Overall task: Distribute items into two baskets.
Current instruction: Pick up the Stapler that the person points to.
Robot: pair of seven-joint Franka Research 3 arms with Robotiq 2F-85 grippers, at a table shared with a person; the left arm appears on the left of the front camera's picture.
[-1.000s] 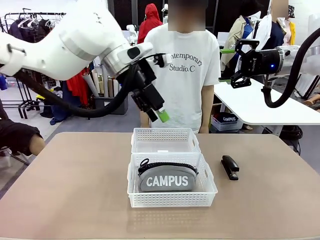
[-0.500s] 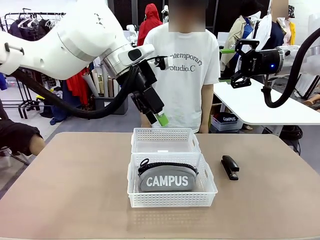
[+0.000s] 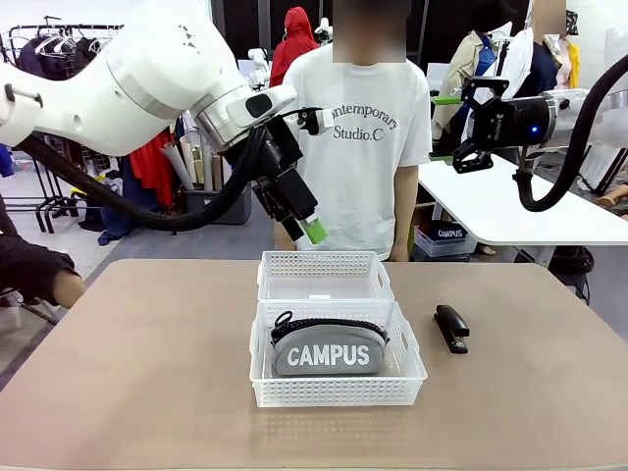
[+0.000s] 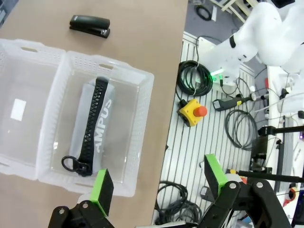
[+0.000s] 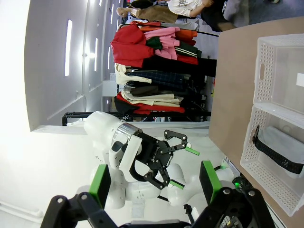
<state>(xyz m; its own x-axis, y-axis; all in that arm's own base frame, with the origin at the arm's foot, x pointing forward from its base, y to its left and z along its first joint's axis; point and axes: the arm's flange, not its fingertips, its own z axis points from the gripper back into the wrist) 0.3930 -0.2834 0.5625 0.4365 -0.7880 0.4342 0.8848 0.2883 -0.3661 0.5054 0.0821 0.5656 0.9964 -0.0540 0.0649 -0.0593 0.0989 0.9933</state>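
The grey CAMPUS pouch (image 3: 329, 349) lies in the near white basket (image 3: 265, 385). Directly behind it, the far basket (image 3: 324, 263) holds only a small white label. The black stapler (image 3: 451, 328) rests on the table to the right of the baskets. My left gripper (image 3: 306, 228) hangs open and empty above the far basket's back edge. High at the right, my right gripper (image 3: 442, 129) stands open and empty, away from the table. The left wrist view looks down past the open left gripper (image 4: 159, 185) at the pouch (image 4: 95, 123), both baskets (image 4: 142, 80) and the stapler (image 4: 90, 26). The right wrist view has the right gripper (image 5: 154, 183) open, with the pouch (image 5: 280, 147) in its basket (image 5: 266, 178).
A person in a white T-shirt (image 3: 363, 137) stands at the far side of the table. Someone's bare knee in dark shorts shows beyond the left table edge. A white table (image 3: 510, 211) stands behind on the right. Cables and a yellow stop button (image 4: 192, 111) lie on a white slatted platform beside the table.
My left gripper has drifted slightly left and back above the far basket. The right arm, pouch and stapler have not moved.
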